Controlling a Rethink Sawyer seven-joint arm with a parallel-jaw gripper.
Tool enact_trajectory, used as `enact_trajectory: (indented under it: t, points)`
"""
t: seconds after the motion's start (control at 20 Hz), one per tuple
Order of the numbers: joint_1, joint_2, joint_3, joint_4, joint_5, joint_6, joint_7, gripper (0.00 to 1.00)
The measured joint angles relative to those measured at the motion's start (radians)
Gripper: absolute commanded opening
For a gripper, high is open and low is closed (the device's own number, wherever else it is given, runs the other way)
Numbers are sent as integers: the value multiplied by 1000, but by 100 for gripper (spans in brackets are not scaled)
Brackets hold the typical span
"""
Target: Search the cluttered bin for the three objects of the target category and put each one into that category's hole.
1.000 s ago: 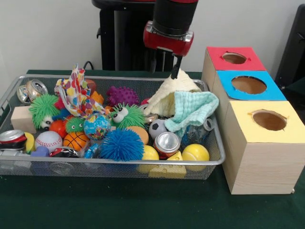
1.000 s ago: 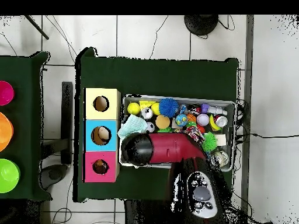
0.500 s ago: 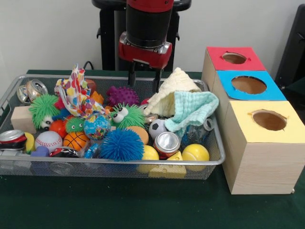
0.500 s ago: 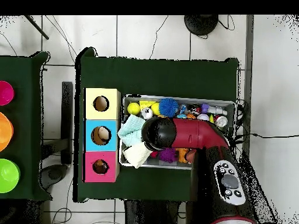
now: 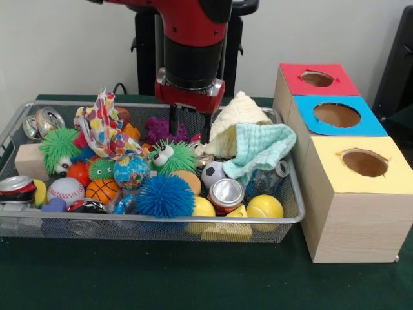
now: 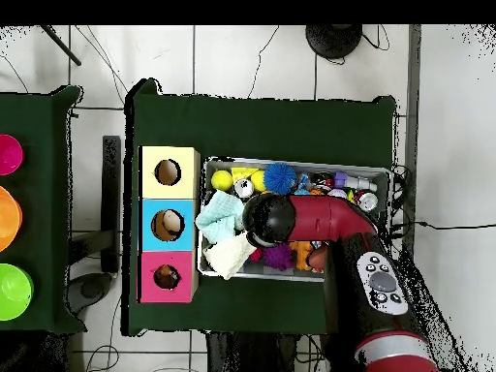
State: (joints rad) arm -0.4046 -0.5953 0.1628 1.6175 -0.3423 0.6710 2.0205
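My gripper (image 5: 188, 131) hangs open with nothing between its fingers, in the back middle of the wire bin (image 5: 161, 223). It sits just above a green fuzzy ball with eyes (image 5: 173, 156) and in front of a purple spiky ball (image 5: 158, 128). A cream cloth (image 5: 235, 123) stands in a peak to its right, behind a mint cloth (image 5: 261, 147). Beside the bin stand the red box (image 5: 316, 79), blue box (image 5: 337, 115) and yellow box (image 5: 363, 161), each with a hole on top. From overhead the arm (image 6: 310, 218) hides the gripper.
The bin also holds a blue spiky ball (image 5: 164, 196), yellow balls (image 5: 264, 206), a can (image 5: 226, 194), a basketball (image 5: 102, 189), a baseball (image 5: 65, 190), a spotted cloth (image 5: 103, 126) and a wooden block (image 5: 31, 160). In the overhead view, coloured bowls (image 6: 8, 218) lie on a separate table at the left.
The gripper has moved left in the front view, off the cream cloth's peak, and come down over the fuzzy balls. Its fingers now stand apart. The cream cloth stays peaked.
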Motion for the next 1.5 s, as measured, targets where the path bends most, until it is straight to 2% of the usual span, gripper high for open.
enact_trajectory:
  t: [0.6, 1.5]
  points:
    - [-34, 98, 40, -19, -104, -43, 0, 100]
    - [-84, 139, 72, -52, -149, -46, 0, 100]
